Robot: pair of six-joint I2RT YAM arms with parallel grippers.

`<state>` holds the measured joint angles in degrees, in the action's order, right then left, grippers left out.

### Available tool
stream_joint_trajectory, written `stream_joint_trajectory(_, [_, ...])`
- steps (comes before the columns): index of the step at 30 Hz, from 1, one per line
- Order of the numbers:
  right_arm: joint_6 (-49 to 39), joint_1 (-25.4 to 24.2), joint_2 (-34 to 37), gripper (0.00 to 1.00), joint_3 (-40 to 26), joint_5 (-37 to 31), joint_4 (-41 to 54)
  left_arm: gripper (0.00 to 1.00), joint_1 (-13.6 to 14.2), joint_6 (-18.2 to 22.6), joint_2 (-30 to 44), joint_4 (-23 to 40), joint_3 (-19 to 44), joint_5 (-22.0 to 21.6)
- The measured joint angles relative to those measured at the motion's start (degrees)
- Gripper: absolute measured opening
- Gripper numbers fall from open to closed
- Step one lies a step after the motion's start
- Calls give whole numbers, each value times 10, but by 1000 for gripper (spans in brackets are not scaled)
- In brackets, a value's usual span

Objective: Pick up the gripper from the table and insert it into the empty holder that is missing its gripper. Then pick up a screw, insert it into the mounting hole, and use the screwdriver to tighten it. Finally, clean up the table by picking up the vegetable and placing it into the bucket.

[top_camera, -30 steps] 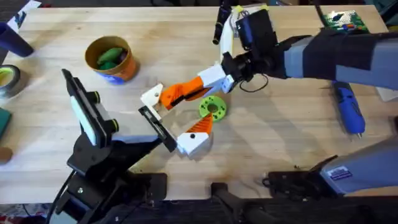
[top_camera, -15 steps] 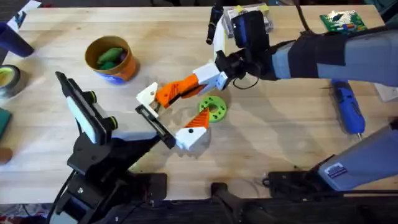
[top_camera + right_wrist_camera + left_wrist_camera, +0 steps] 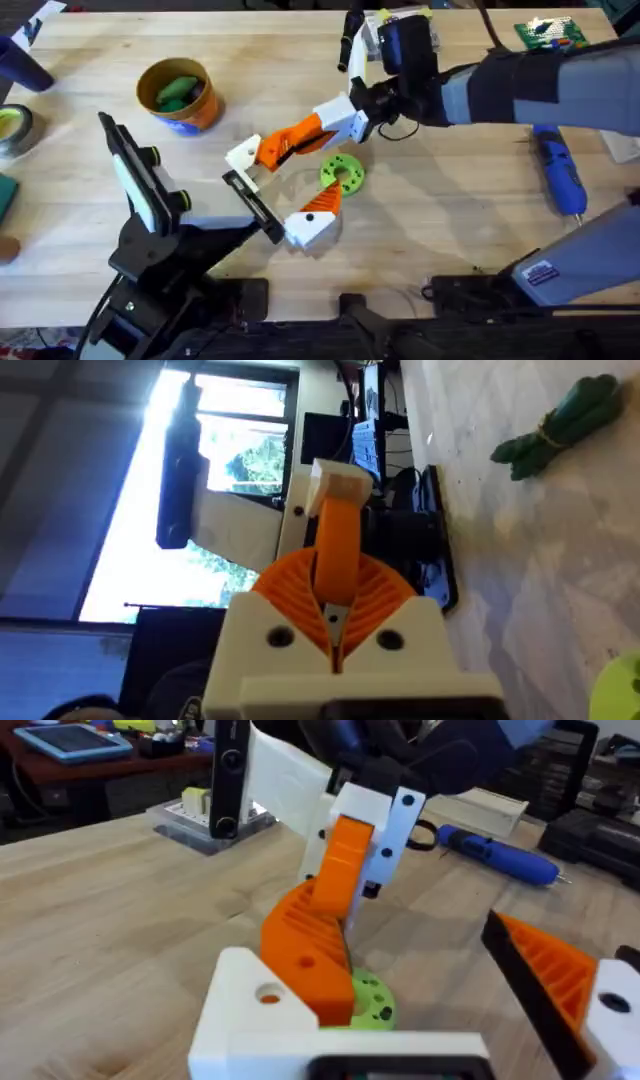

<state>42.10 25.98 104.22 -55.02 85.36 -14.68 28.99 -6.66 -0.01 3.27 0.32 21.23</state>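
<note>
**Orange finger piece held at the holder by the right arm**

Lower centre of the overhead frame: the left gripper (image 3: 272,195) stood spread wide along its black bar (image 3: 256,210) and held nothing. The near end of the bar carried a white block with the second orange finger (image 3: 325,200). The far end carried the holder (image 3: 243,155), a white block with a mounting hole visible in the left wrist view (image 3: 262,1005).

Centre of the frame: a green disc (image 3: 342,172) lay on the wooden table (image 3: 450,220), just beside the second orange finger.

Just above it, the orange gripper piece (image 3: 292,143) lay slanted, its lower-left end against the holder. Whether it was fully seated could not be told. The right gripper (image 3: 340,122) was clamped on its other end; the right wrist view showed the ribbed pads (image 3: 290,585) closed around the piece (image 3: 336,550).

Right of the frame: the screwdriver (image 3: 560,175) lay on the table, well apart from both grippers.

Upper left: the bucket (image 3: 190,118) stood upright with the green vegetable (image 3: 176,90) inside it.
</note>
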Motion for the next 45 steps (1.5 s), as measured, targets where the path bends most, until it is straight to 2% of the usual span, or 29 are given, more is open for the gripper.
stream_joint_trajectory(21, [33, 21, 0, 9, 0, -24, -37, 990, -3, -7, 0, 2, 0, -34])
stream_joint_trajectory(36, [51, 4, 0, 9, 0, -28, -39, 990, -1, -4, 0, 0, 0, -2])
stream_joint_trajectory(45, [61, 27, 2, 9, -4, -49, -51, 990, -4, -9, 0, 2, 0, -31])
